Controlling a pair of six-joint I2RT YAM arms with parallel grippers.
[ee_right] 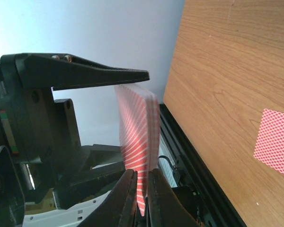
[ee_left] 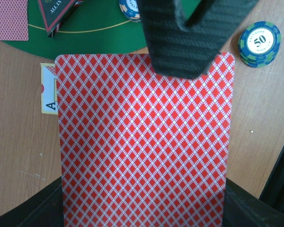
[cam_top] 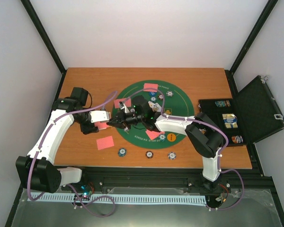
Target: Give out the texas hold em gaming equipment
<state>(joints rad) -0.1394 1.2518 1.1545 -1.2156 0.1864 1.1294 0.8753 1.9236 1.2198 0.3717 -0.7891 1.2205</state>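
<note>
Left pincer [cam_top: 108, 124]: closed on the deck of red-backed cards [ee_left: 142, 151], held above the counter [ee_left: 19, 156]. One black finger [ee_left: 189, 42] presses the top card at its far end.
- Deck orientation: backs face the left wrist camera. The long axis runs along the pincer's fingers, pointing away from the wrist toward the green mat [ee_left: 99, 23].

Right pincer [ee_right: 141, 189]: meets the deck from the opposite side. Jaws are narrow, pinched on the deck's edge, which is seen edge-on from this wrist. Cannot tell how many cards lie between them.

Around the left pincer:
- A face-up ace [ee_left: 48, 97] lies flat on the counter under the deck, showing only past the deck's left edge.
- Chips marked 50 [ee_left: 260, 42] sit ahead and to the right, on bare wood.
- The triangular marker [ee_left: 57, 14] lies ahead and to the left, on the mat.
- A single card [cam_top: 104, 142] lies face down on the counter, near the pincer on its near side.
</note>
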